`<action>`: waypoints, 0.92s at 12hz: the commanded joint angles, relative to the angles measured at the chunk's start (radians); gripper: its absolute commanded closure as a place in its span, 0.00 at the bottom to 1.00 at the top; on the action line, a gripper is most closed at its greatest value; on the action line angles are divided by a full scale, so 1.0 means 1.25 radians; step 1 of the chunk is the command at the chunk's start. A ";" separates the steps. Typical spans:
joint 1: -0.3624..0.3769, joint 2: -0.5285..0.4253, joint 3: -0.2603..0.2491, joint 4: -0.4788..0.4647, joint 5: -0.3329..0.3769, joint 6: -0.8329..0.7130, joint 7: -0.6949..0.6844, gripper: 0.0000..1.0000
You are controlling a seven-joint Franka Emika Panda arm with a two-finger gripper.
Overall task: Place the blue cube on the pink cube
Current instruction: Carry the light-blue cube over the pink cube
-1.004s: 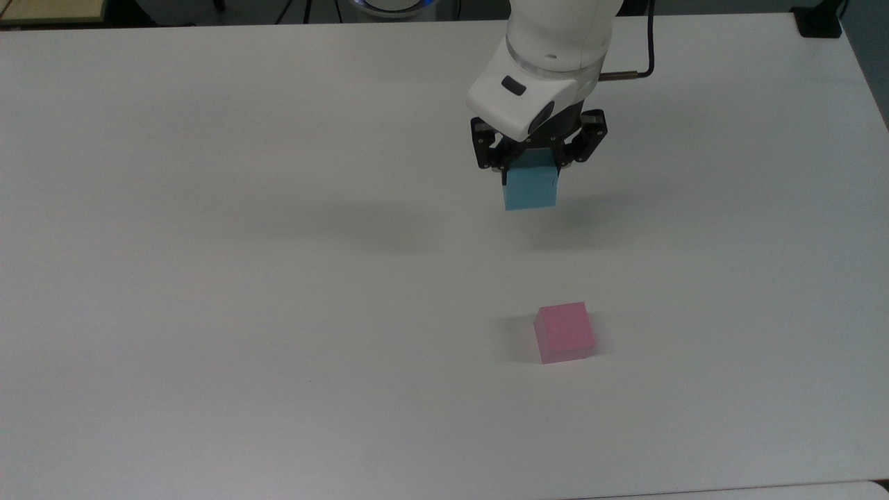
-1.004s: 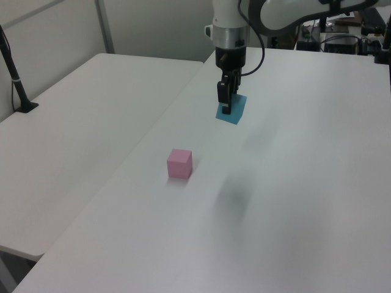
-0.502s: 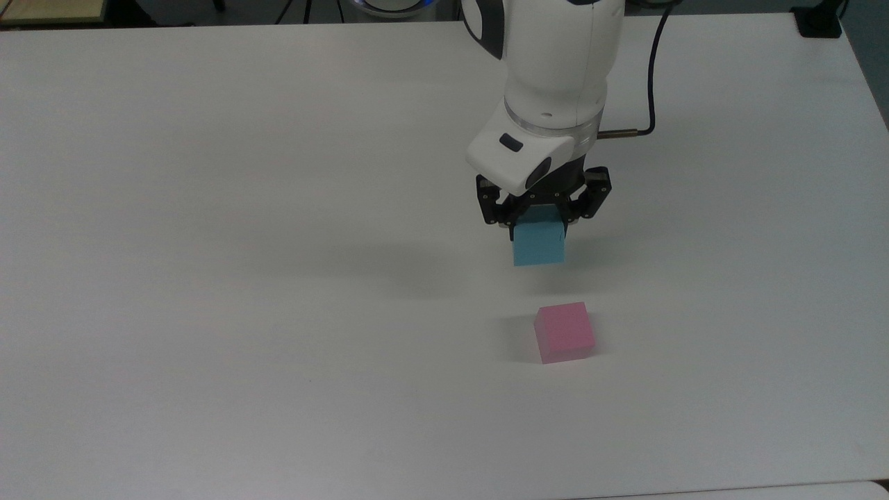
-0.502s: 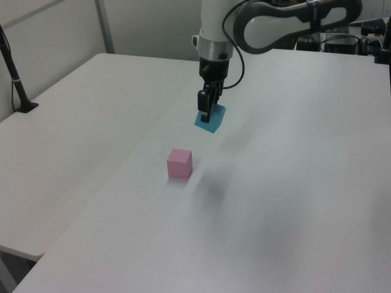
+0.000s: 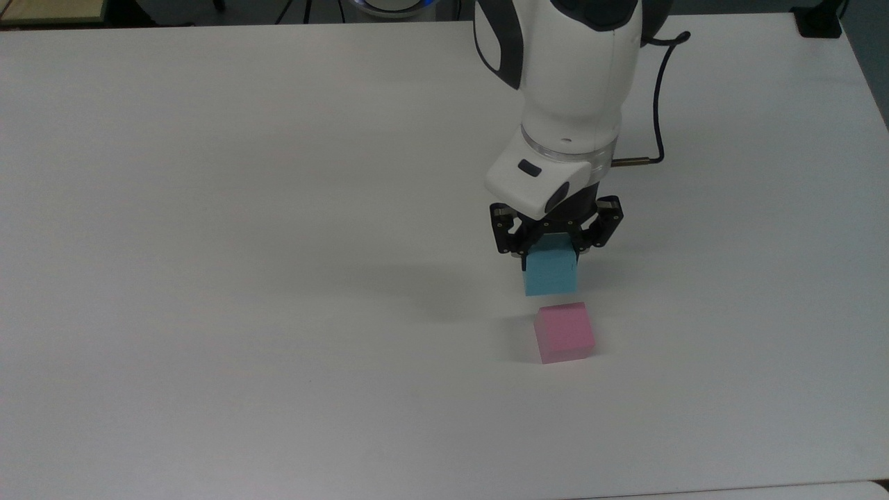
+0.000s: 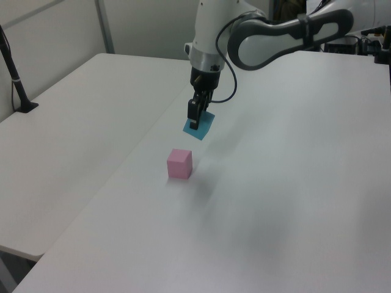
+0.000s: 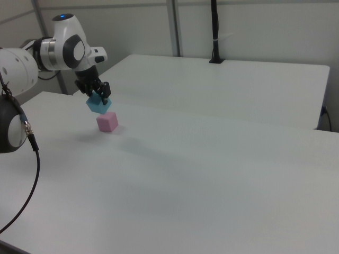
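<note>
The blue cube (image 5: 551,272) hangs in the air, gripped by my gripper (image 5: 553,251), which is shut on its upper part. In the top view it sits just above the pink cube (image 5: 563,332), which rests on the white table (image 5: 243,243). The left view shows the blue cube (image 6: 200,125) up and to the right of the pink cube (image 6: 179,163), with the gripper (image 6: 195,119) on it. In the right view the blue cube (image 7: 96,105) floats tilted just above and left of the pink cube (image 7: 107,122), held by the gripper (image 7: 100,99).
A second white table (image 6: 79,122) adjoins on the left view's left. A black post (image 6: 15,76) stands on it near the far edge. The arm's black cable (image 5: 656,90) trails behind the wrist.
The arm has carried the blue cube toward the pink cube, down the top view and leftward in the left view. The pink cube has not moved.
</note>
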 commanded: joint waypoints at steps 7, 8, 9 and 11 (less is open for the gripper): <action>0.038 0.055 -0.011 0.031 -0.031 0.086 0.026 0.58; 0.038 0.056 -0.011 0.031 -0.038 0.092 0.027 0.58; 0.039 0.058 -0.011 0.031 -0.039 0.099 0.027 0.57; 0.043 0.073 -0.012 0.031 -0.063 0.131 0.033 0.57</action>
